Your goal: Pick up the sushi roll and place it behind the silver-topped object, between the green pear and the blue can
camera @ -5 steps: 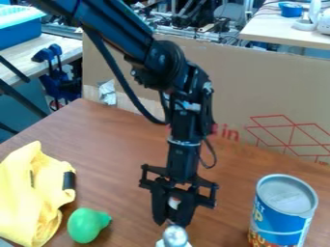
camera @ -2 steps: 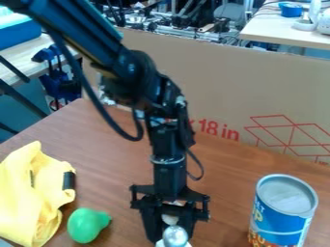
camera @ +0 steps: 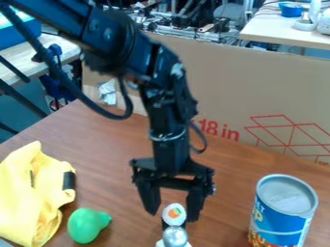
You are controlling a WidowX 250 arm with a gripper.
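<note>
Two spread fingers [camera: 150, 195] of the gripper [camera: 172, 211] are flanking a white-topped piece [camera: 174, 213] just behind a silver knob [camera: 174, 236], toward the near edge of the tabletop [camera: 116, 161]; alignment is looking done, but no pinch is securing it.

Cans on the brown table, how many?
1. Blue-labelled can, upright near the right edge of the camera view, to the right of the tool in the picture. Something small behind the tool could be hidden.

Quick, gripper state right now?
Gripper: open, fingers apart, holding nothing; the white round piece with an orange mark sits between its fingertips.
</note>
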